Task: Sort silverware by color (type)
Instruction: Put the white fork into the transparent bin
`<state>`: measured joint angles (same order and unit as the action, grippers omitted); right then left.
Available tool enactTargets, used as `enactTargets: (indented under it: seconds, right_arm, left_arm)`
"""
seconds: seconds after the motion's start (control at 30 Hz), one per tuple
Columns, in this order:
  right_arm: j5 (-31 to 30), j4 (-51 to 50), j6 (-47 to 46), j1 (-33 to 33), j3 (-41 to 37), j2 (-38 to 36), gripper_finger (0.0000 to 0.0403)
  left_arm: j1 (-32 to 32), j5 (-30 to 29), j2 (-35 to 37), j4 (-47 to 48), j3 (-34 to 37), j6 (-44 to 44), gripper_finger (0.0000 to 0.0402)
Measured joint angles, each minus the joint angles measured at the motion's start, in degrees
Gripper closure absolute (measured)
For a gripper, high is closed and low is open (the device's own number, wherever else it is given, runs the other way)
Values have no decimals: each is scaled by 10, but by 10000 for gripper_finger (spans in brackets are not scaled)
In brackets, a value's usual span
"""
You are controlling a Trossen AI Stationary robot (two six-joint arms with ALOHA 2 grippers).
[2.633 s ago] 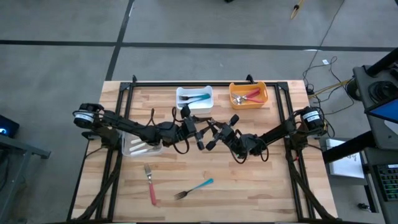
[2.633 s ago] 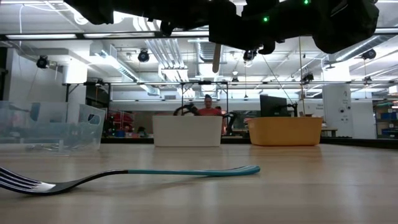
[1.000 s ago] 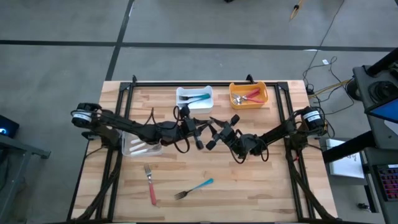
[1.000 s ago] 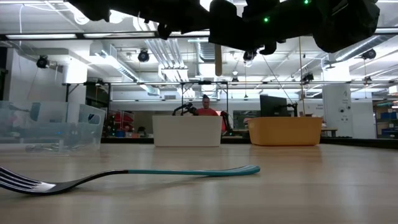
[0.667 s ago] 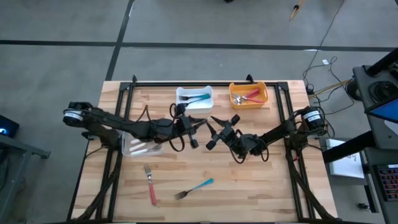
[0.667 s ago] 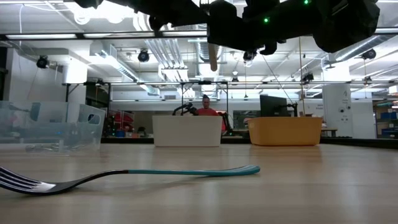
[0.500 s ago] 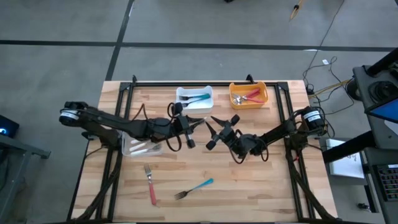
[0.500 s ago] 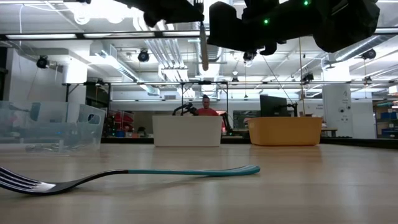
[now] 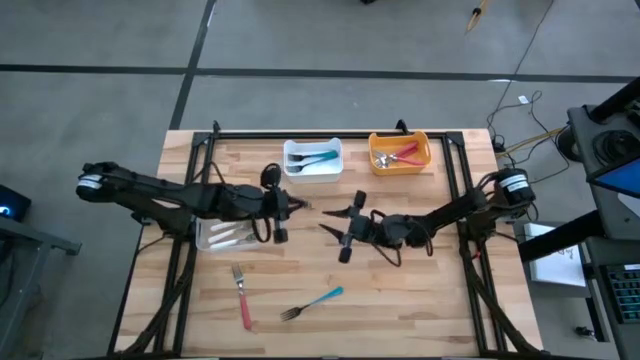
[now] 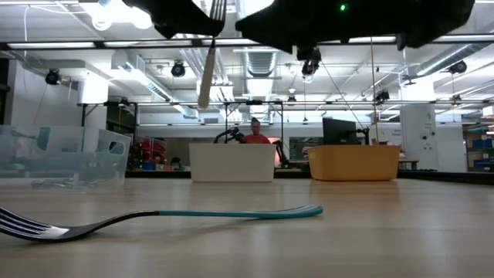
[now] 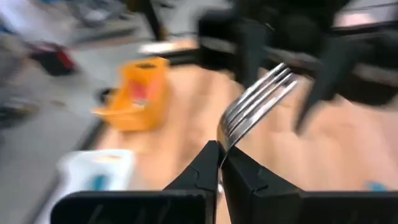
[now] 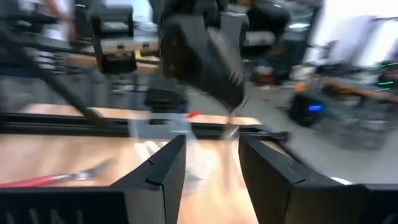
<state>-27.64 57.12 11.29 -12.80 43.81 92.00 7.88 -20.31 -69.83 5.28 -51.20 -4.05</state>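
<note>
Two arms have just parted above mid-desk: our left tool [image 11: 219,163], clenched on the white-handled fork [image 11: 256,107], has pulled back left toward the clear bin [image 9: 222,237], and our right tool [image 9: 335,218] hangs released. We judge the handover complete.

Four cameras on one counter [image 9: 420,300]

Overhead looking straight down; low one level across, close by the teal fork [image 10: 154,218]; two wrist cameras facing each other. Orange bin [image 9: 400,152], beyond the left end effector [image 11: 221,163], shared by overhead, low and left-wrist views.
</note>
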Motion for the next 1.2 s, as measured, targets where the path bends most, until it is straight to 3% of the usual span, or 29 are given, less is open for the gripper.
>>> enactTargets:
  seconds: [0.17,0.37,0.67,1.2]
  right_arm:
    - [109,-89,-45,20,8,-59,270]
    - [184,-120,-70,25,17,-86,267]
    - [186,-124,-53,26,30,-52,273]
    - [180,-123,-47,34,37,-42,289]
  left_arm:
    - [0,104,-13,5,0,45,401]
    - [0,108,-52,1,-1,63,401]
    - [0,108,-95,-34,-14,61,401]
    - [0,120,-90,-53,-16,61,401]
